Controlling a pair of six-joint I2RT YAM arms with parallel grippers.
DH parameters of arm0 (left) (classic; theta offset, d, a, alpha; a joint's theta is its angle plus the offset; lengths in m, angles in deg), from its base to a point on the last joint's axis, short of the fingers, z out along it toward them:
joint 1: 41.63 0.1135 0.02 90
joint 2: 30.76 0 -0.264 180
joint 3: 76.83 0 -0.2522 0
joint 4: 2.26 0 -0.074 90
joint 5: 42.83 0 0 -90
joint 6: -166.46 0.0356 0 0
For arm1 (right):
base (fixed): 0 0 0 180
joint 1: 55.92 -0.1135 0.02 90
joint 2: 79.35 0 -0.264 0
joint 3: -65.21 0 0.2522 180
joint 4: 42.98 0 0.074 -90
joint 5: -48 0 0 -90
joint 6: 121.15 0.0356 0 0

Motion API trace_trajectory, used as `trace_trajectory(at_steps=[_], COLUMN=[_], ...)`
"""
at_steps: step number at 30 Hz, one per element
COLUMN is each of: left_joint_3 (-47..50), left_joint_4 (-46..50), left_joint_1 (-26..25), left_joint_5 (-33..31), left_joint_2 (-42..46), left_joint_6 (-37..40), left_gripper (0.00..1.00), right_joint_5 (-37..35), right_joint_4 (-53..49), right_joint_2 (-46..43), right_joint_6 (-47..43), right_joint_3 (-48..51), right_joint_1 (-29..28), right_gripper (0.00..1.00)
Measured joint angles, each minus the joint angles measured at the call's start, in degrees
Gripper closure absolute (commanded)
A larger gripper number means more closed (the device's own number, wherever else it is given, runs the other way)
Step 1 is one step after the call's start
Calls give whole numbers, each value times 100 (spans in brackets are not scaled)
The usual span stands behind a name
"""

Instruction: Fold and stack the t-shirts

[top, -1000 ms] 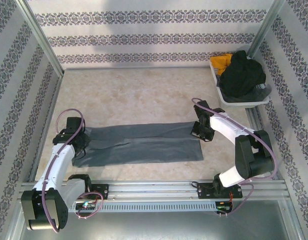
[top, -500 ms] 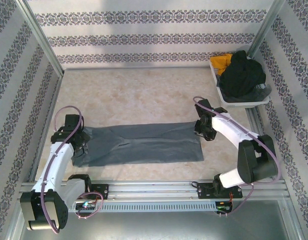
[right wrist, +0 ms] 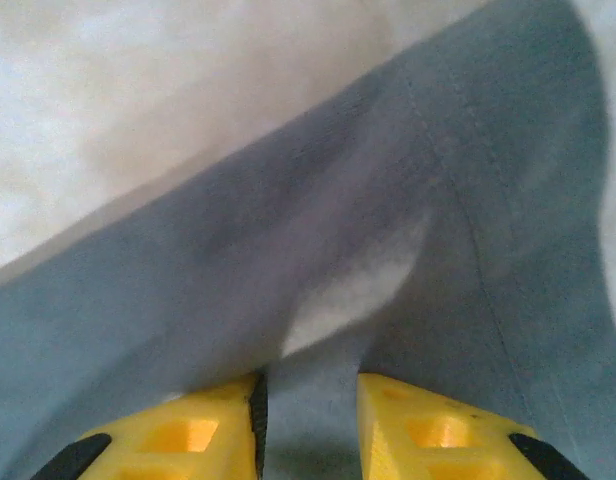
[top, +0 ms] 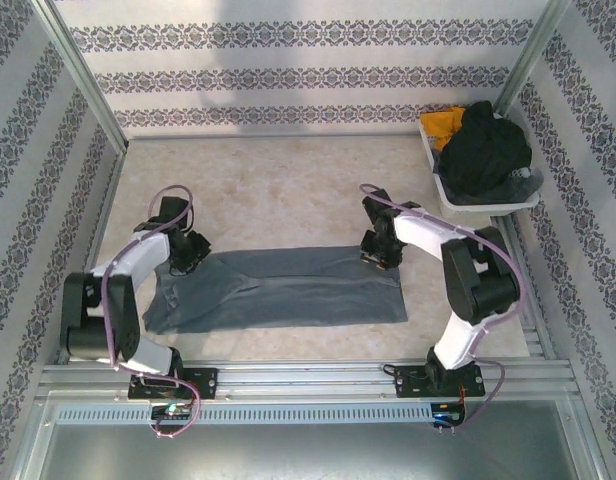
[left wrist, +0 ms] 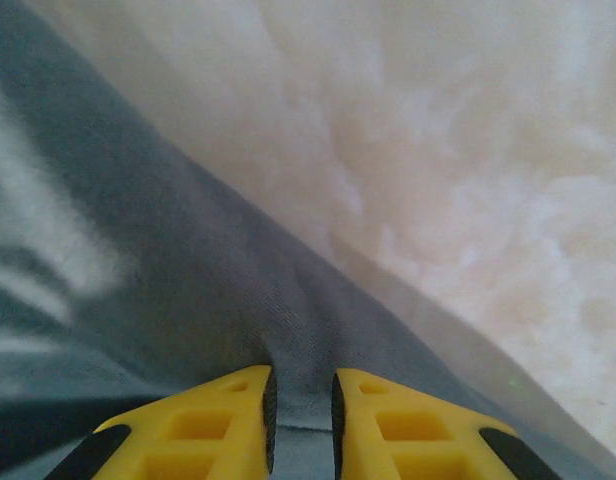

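1. My left gripper [top: 185, 249] [left wrist: 301, 385] is down on the far left corner of the slate blue-grey t-shirt [top: 278, 290]. My yellow fingers [left wrist: 203, 420] stand close together, part open over the cloth and not yet gripping it.
2. My right gripper [top: 380, 254] [right wrist: 308, 385] is down on the far right corner of the same shirt. Its fingers [right wrist: 428, 425] stand a little wider apart and are not yet gripping the cloth, which wrinkles upward just ahead of them.
3. Left wrist view: the shirt's hem runs diagonally from upper left to lower right, with pale bench [left wrist: 468, 150] beyond it.
4. Right wrist view: a stitched seam runs along the cloth [right wrist: 388, 200] near its right edge, and the bench shows at the upper left.
5. The shirt lies flat as a long folded band across the near half of the bench [top: 278, 185]. Its far edge spans from one gripper to the other, and its near edge runs close to the metal rail [top: 308, 375].
6. Open bench surface extends from the shirt's far edge to the patterned back wall [top: 308, 75].
7. A white tray [top: 488, 205] sits in the far right corner, well apart from my right gripper. The black t-shirt [top: 483, 150] is heaped in it, with the mustard yellow t-shirt [top: 440, 125] behind that at the tray's far left end.
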Motion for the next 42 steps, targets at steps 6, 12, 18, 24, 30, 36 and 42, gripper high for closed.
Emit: trace_trajectory(at_steps=[6, 12, 18, 24, 30, 36, 42], left_joint_3=[-385, -1215, -1954, -2356, -2444, -2553, -2645], left_joint_4=[-334, -1034, -1364, -1300, -984, -629, -348], left_joint_1=[164, 352, 452, 476, 350, -52, -275], left_joint_5=[470, 920, 1123, 1252, 1067, 730, 356], left_joint_2=[-643, -1473, -1899, -1823, -1825, -1915, -2074], left_joint_6=[-7, 37, 535, 1622, 2544, 3158, 3508], left_gripper=[74, 64, 57, 59, 59, 57, 57], right_joint_5=[142, 356, 619, 1032, 1207, 1290, 1333], right_joint_4=[-470, -1060, -1224, -1143, -918, -758, -619], right_joint_2=[651, 1751, 2693, 2496, 1283, 511, 424], right_joint_6=[131, 118, -225, -1088, -1248, -1213, -1104], right_joint_3=[-887, -2562, -4280, -4732, -3727, -3099, -2758], right_joint_1=[439, 774, 1051, 1067, 778, 529, 420], right_gripper=[65, 63, 54, 50, 51, 51, 51])
